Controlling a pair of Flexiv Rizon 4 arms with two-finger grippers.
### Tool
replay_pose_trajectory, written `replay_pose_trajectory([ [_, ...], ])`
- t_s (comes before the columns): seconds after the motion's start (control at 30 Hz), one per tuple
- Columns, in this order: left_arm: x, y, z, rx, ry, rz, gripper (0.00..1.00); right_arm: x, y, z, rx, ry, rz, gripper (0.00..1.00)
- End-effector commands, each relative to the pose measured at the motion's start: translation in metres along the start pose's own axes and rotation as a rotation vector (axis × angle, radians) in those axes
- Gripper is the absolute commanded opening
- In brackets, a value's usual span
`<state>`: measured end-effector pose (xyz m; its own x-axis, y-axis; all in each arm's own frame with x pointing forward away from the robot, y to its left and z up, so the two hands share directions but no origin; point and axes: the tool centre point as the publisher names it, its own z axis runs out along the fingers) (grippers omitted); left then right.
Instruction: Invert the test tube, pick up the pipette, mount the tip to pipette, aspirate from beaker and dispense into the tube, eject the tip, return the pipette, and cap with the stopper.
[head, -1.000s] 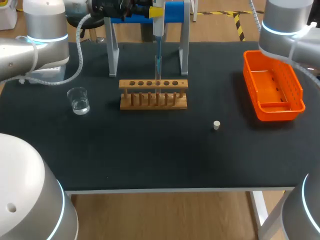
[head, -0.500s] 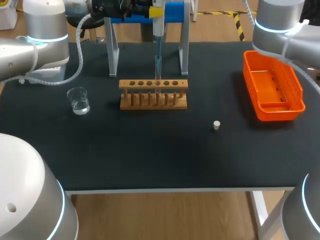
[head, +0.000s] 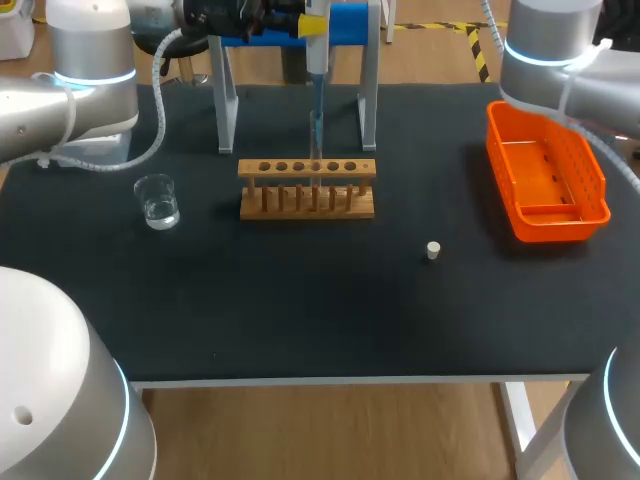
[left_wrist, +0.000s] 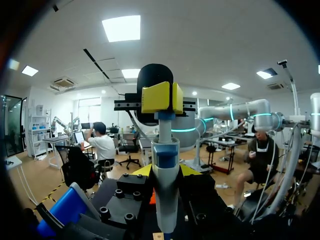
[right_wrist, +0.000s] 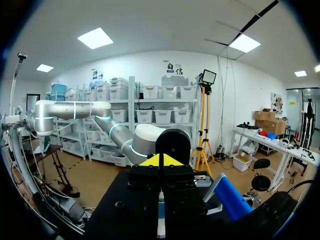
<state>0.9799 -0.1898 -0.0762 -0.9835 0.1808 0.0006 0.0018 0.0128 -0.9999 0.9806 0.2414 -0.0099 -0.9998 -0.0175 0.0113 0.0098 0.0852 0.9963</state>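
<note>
Two yellow fingers (left_wrist: 144, 171) of the left gripper (left_wrist: 165, 172) clamp the pipette (head: 316, 58) upright. Its long axis is plumb, and its tip (head: 316, 128) points straight down into the wooden rack (head: 306, 192), where the test tube appears to stand. The right gripper (right_wrist: 160, 161), fingertips together and holding nothing, sits on the pipette's plunger.

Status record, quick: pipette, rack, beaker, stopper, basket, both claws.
rack: wooden, mid-table
pipette: upright above rack, blue tip mounted
left claw: shut on pipette
right claw: shut
beaker: left of rack, holds clear liquid
stopper: loose on table, right of rack
basket: orange, far right
</note>
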Motion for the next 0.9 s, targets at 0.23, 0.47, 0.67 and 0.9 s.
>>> replay_pose_trajectory([
  [0.23,0.0,-0.002,0.0,0.001,0.001,0.001,0.0,-0.001,-0.009,0.002,0.008,0.006,0.007,0.0],
  [0.47,0.0,-0.002,0.0,0.001,0.001,0.001,0.0,0.0,-0.014,0.0,0.007,0.005,0.014,0.0],
  [0.67,0.0,-0.002,0.0,0.001,0.001,0.001,0.0,0.001,-0.019,-0.002,0.005,0.005,0.021,0.0],
  [0.9,0.0,-0.002,0.0,0.001,0.001,0.001,0.0,0.002,-0.027,-0.001,0.01,0.01,0.033,0.0],
])
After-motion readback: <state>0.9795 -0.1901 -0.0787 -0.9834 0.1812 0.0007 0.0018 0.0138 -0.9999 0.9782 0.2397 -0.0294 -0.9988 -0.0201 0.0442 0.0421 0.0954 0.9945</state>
